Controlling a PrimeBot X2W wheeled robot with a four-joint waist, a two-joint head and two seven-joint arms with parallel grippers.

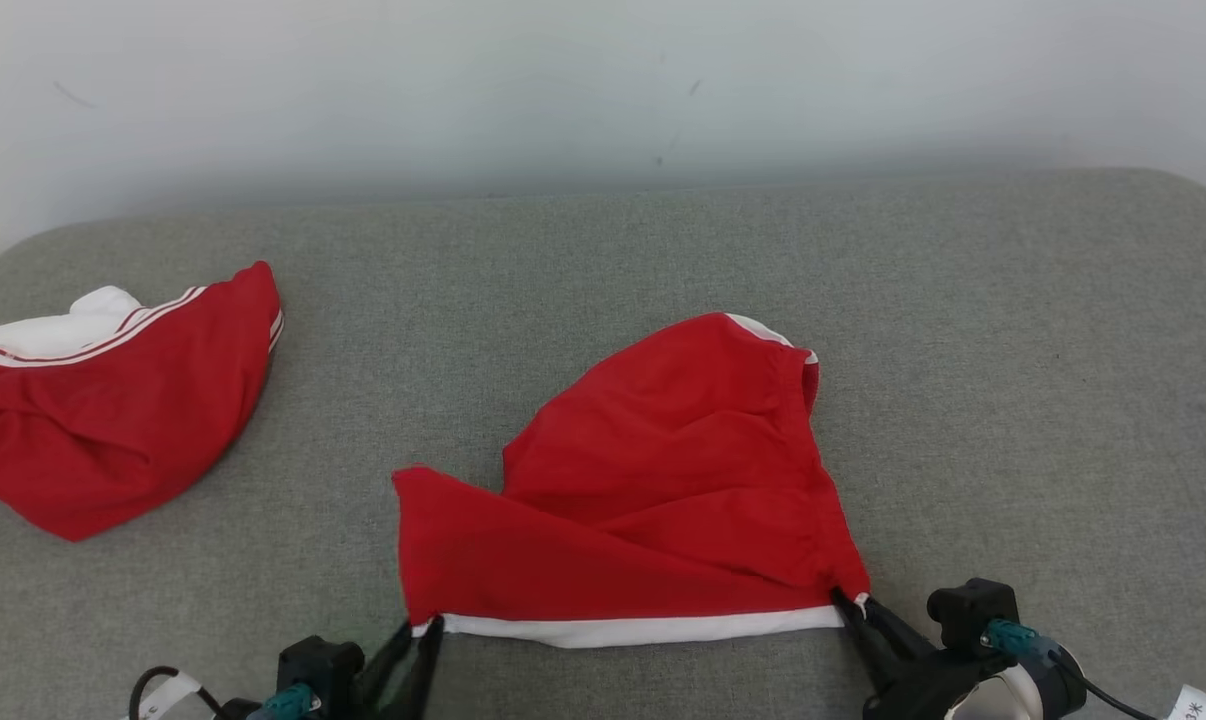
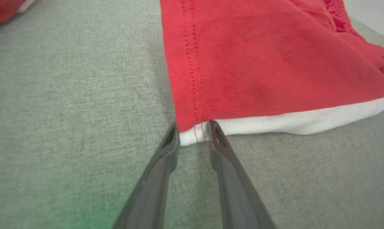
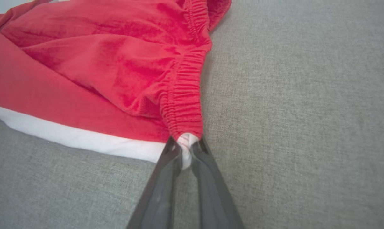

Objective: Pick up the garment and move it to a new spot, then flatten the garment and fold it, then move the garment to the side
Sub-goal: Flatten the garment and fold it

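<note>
Red shorts (image 1: 663, 470) are spread mid grey cushion (image 1: 1013, 400). Waistband corner is clenched by right claw (image 1: 847, 602); hem corner is straddled by left claw (image 1: 423, 626), grip cannot be told.

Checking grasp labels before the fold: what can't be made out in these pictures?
- Left hand grip: left wrist view, shorts hem overlaps the fingertips, so pinch unclear.
- Shorts' lower layers: head view, folded-over top cloth covers them.
- Second garment: head view, left edge cuts it off.
</note>
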